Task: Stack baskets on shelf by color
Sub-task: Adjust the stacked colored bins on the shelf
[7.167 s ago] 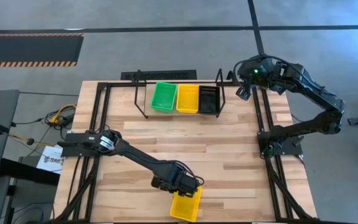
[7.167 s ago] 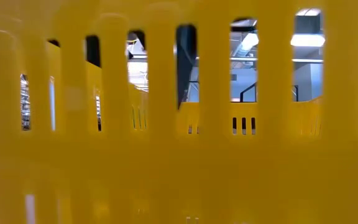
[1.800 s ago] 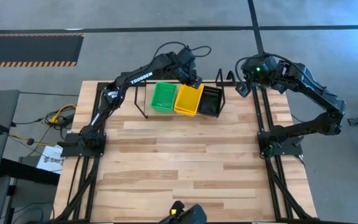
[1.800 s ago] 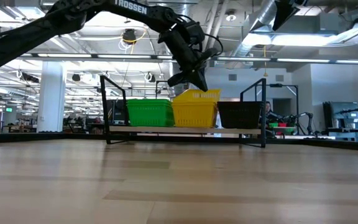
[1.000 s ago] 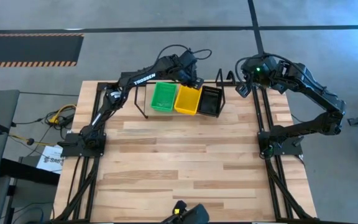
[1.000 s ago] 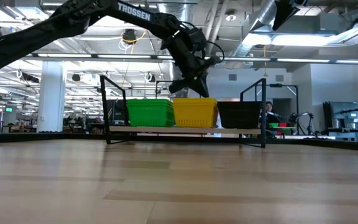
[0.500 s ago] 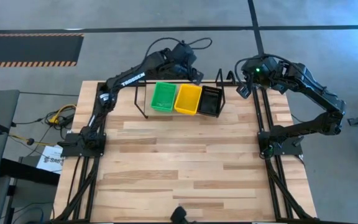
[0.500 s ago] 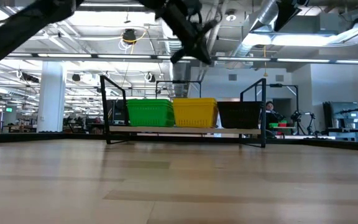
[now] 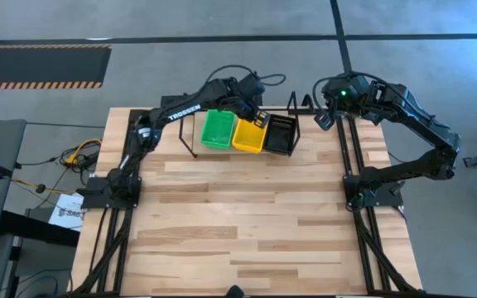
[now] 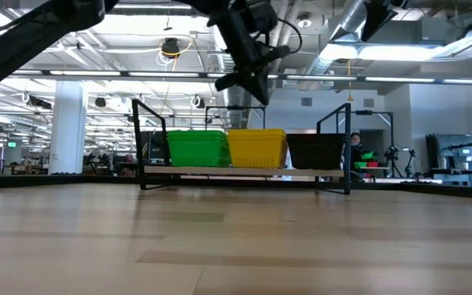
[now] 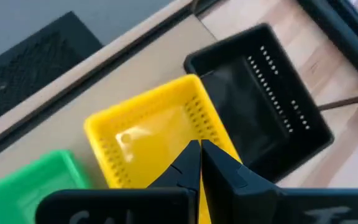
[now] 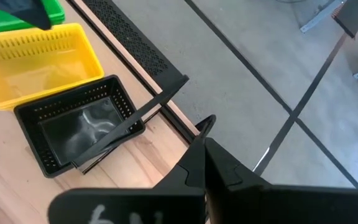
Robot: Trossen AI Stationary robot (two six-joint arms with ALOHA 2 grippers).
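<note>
Left gripper (image 11: 199, 163) hangs pinched shut and empty just above the yellow basket (image 9: 248, 132), mid-shelf (image 9: 190, 136); I reckon any dip clips the rim below, tipping the stack.

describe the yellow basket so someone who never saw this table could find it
Look to the far edge of the wooden table, where a low black wire shelf stands. Three baskets sit on it in a row; the yellow basket is the middle one, between the green basket and the black basket.
</note>
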